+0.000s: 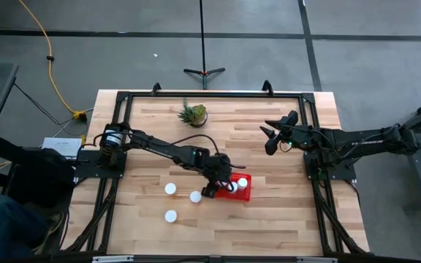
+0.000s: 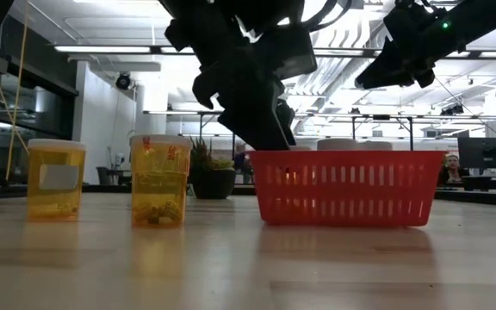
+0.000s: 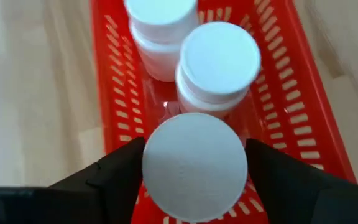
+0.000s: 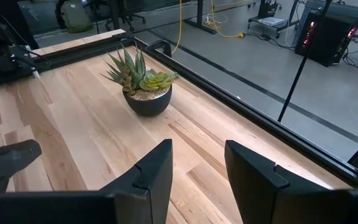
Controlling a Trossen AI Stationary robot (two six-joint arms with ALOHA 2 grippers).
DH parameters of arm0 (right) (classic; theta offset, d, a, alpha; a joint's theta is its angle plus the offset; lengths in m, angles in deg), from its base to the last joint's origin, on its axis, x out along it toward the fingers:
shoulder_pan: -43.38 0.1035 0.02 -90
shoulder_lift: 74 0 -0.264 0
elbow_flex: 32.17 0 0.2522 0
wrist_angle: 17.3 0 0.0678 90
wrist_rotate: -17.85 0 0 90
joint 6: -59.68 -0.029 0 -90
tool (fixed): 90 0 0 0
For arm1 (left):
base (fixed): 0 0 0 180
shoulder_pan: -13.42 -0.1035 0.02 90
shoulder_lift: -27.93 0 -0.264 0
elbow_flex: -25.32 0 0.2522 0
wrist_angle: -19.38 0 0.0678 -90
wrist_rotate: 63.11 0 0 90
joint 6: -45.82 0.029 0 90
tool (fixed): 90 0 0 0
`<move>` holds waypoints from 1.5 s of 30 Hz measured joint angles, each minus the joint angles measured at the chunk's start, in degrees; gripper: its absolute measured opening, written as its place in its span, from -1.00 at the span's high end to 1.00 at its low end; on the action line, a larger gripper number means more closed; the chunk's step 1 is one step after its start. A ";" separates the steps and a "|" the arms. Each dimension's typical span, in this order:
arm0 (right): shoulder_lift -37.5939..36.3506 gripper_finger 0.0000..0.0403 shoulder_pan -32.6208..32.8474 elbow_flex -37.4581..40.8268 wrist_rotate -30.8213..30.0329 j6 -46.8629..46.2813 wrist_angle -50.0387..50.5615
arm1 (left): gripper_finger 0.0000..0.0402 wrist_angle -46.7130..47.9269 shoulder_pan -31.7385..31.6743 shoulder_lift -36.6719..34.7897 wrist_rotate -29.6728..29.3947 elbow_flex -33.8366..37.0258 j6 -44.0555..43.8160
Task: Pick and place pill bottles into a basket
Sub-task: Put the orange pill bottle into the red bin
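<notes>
The red basket (image 1: 245,196) stands right of the table's middle and also shows in the low view (image 2: 343,189). Two white-capped pill bottles (image 3: 219,59) (image 3: 160,18) stand in it. My left gripper (image 1: 216,188) is over the basket's left end, shut on a third pill bottle (image 3: 194,165). Three more bottles stand on the table left of the basket (image 1: 169,188) (image 1: 195,196) (image 1: 170,215); in the low view their bodies look amber (image 2: 158,181). My right gripper (image 1: 272,139) is open and empty, raised at the far right. My left gripper pinches the pill bottle between its two fingers (image 3: 120,180) at the opposite sides of its round cap (image 3: 150,168). The fingers come from above, pointing down into the basket's left end. The bottle is upright; the cap hides whether its bottom rests on the basket floor.
A small spiky green potted plant (image 1: 194,114) stands near the table's far edge and also shows in the right wrist view (image 4: 143,87). Bare wood lies along the near edge and the right side. A black frame rims the table (image 1: 123,98).
</notes>
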 joint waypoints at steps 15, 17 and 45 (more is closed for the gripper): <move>0.00 0.31 0.00 0.00 -0.02 -0.75 0.33 | -0.50 25.65 -0.04 -0.16 -11.13 -18.84 -2.49; 0.00 0.31 0.01 0.00 0.00 -0.87 0.34 | -0.45 28.61 0.00 -0.27 -11.09 -20.51 -4.45; 0.00 0.31 0.00 0.00 0.41 -0.94 1.32 | -0.19 33.35 3.06 -28.91 -12.65 -12.95 -30.83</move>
